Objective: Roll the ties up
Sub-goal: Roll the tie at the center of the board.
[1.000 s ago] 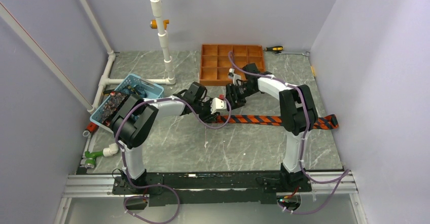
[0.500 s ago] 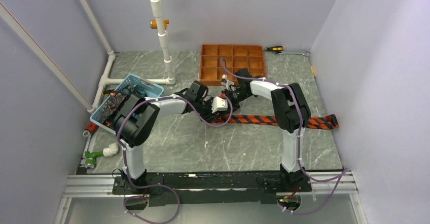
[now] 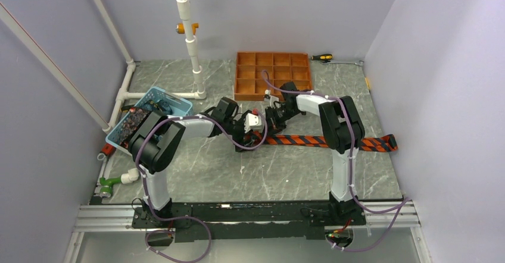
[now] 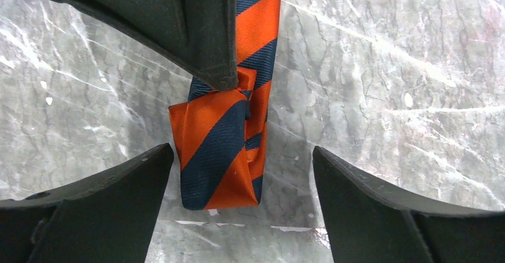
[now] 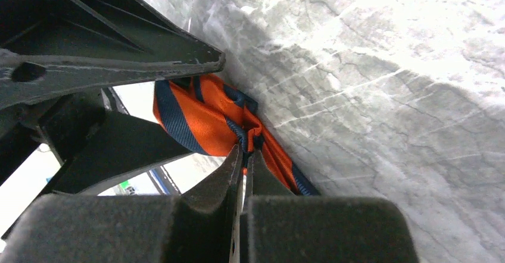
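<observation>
A tie [image 3: 324, 141] striped in orange and dark bands lies stretched across the table towards the right. Its left end is folded over into a short roll [image 4: 217, 156]. My left gripper [image 4: 243, 168] stands open, a finger on each side of that roll and neither touching it; from above it sits at the tie's left end [image 3: 249, 137]. My right gripper [image 5: 244, 156] is shut, pinching a fold of the tie [image 5: 202, 120] at the roll. In the top view it comes in from the far side [image 3: 266, 126], close against the left gripper.
An orange gridded tray [image 3: 273, 74] stands just behind the grippers, with a screwdriver [image 3: 321, 57] beside it. A blue basket [image 3: 149, 111] holding dark patterned cloth sits at the left, by white pipes [image 3: 190, 37]. A green fitting [image 3: 110, 184] lies near the left edge.
My left gripper has let go of the rolled end and opened wide. The right gripper has come down onto the roll and shut on its fold.
</observation>
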{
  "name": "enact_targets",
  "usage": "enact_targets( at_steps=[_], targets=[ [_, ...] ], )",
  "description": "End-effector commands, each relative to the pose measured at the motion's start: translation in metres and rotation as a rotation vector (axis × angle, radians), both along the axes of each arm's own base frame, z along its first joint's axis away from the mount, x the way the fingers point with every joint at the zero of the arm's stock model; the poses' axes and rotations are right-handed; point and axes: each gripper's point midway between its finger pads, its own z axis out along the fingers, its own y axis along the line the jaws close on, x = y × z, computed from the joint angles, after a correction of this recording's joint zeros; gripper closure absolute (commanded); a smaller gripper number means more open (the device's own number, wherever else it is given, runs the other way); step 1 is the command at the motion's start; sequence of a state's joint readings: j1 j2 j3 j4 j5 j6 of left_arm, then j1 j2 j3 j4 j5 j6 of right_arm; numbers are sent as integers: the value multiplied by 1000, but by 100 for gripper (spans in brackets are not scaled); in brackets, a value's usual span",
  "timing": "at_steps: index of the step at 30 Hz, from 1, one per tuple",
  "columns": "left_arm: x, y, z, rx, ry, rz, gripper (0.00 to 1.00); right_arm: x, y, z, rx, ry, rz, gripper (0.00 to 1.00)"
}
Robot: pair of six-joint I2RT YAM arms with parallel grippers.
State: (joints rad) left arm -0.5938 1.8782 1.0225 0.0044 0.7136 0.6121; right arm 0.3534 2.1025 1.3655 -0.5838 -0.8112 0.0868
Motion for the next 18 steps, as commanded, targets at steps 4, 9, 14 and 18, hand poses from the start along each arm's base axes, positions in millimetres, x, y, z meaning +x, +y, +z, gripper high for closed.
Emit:
enact_targets(
  at_steps=[4,9,14,18],
  targets=[
    [6,-25,17,-70,-46,-16,3,-5,-11,-16,-57,-6,24,100],
    [2,-33,1,-9,-34,-17,4,-4,-8,-6,-30,-28,28,100],
    [3,-26,-24,57,-20,-16,11,-2,-3,8,-1,-52,31,100],
    [-4,-18,-32,82,-31,-37,24,-1,1,26,36,-72,26,100]
  ],
)
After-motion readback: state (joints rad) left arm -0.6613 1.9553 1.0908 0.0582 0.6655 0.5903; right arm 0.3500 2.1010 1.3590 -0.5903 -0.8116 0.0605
